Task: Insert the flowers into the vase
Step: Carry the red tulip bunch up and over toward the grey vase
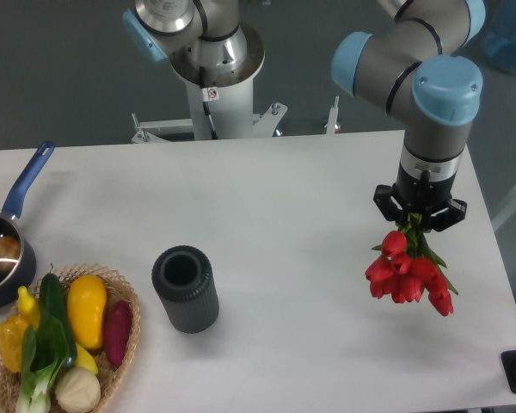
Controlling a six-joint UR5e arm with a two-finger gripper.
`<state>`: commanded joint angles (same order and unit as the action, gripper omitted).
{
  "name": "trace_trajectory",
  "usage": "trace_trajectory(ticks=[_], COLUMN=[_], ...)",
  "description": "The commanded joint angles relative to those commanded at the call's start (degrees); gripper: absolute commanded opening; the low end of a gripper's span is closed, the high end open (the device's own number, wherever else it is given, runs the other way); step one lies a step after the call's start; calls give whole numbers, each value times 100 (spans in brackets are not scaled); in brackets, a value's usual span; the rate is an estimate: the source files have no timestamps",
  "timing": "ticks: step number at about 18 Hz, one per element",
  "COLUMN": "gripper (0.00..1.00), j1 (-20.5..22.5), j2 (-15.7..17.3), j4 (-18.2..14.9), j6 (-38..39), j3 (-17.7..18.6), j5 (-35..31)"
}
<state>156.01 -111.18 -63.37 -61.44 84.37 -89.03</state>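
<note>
While jaws clamp stems, flowers [408, 274] hang below.

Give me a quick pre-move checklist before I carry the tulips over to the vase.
1. Flowers held: the gripper has the red tulips by the stems, buds hanging down. Ok.
2. Grip firmness: the fingers are closed around the stems, but how tightly doesn't show. Cannot tell.
3. Vase upright, mouth unobstructed: the dark ribbed vase stands with its round mouth showing. Ok.
4. Flower orientation for insertion: buds point down, stems up in the gripper. Not ok.
5. Path to the vase: bare table lies between tulips and vase. Ok.
6. Neighbours: the wicker basket stands close to the vase's left; the saucepan is farther off. Ok, but watch the basket.
</note>
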Motion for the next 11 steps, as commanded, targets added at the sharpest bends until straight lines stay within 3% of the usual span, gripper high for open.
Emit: trace_trajectory(ticks=[8, 11], gripper=[0, 0], j1=[-228, -308], j2=[369, 623], j4=[0, 35], j6=[97, 280], j3=[0, 0], j5=[157, 955])
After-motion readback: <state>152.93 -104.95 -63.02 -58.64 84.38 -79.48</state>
